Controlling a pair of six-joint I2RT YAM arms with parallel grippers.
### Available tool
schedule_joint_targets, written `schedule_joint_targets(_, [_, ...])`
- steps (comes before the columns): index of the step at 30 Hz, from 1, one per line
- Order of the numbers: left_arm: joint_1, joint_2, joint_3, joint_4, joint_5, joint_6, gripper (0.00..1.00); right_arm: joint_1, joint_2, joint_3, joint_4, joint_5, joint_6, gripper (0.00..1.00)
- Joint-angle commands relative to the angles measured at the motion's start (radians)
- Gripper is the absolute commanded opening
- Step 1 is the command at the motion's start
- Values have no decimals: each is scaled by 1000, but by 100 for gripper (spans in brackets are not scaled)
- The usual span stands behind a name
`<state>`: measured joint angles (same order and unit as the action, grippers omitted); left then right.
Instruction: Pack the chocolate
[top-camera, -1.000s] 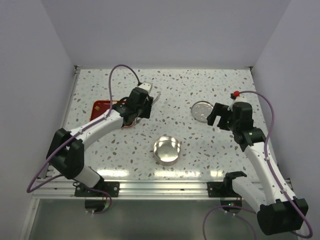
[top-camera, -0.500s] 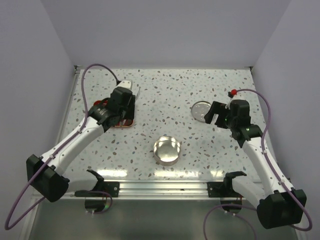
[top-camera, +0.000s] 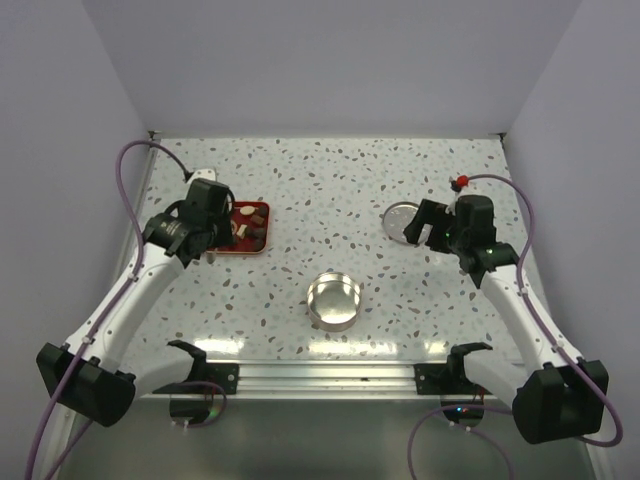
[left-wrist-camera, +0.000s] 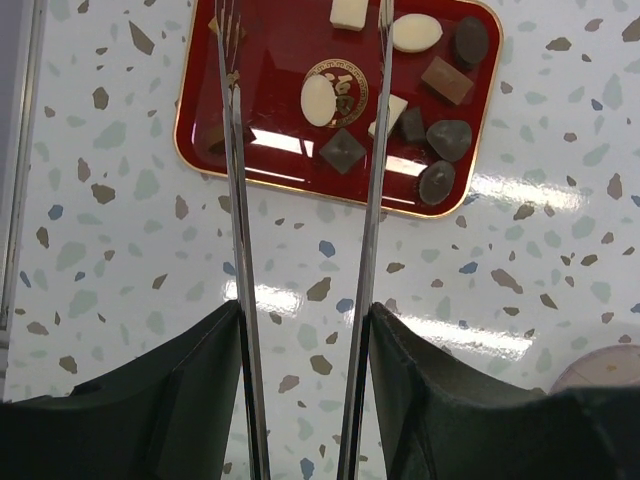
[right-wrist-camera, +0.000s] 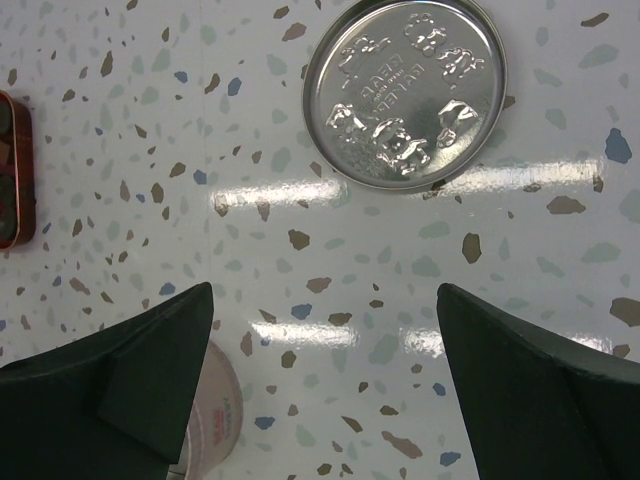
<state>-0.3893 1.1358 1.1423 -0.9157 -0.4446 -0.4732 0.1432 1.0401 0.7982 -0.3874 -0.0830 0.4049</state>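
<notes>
The left gripper (left-wrist-camera: 303, 330) clasps the tweezers (left-wrist-camera: 232, 200), prongs apart above the red tray (left-wrist-camera: 280, 110); the chocolate (left-wrist-camera: 318, 100) lies in that tray. The tin (top-camera: 334, 300) stands mid-table; the right gripper (right-wrist-camera: 325, 330) gapes wide near the lid (right-wrist-camera: 405, 90).

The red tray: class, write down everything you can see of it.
The red tray is a glossy rectangle with rounded corners, a thin gold rim and a round gold emblem in its middle. It lies flat on the speckled table, at its left side. Small chocolates, dark, tan and white, sit on it. The metal tweezers reach over it; contact cannot be told.
</notes>
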Motion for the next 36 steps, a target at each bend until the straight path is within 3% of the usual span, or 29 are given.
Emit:
schedule_joint_targets(1, [17, 13, -21, 46, 38, 37, 56, -1, -2, 39, 38, -21, 9, 96])
schedule_joint_targets(24, [141, 185, -65, 277, 254, 174, 51, -1, -127, 15, -65, 26, -3, 97])
schedule_joint_targets(36, [144, 194, -64, 290, 192, 192, 48, -1, -112, 26, -64, 28, -5, 97])
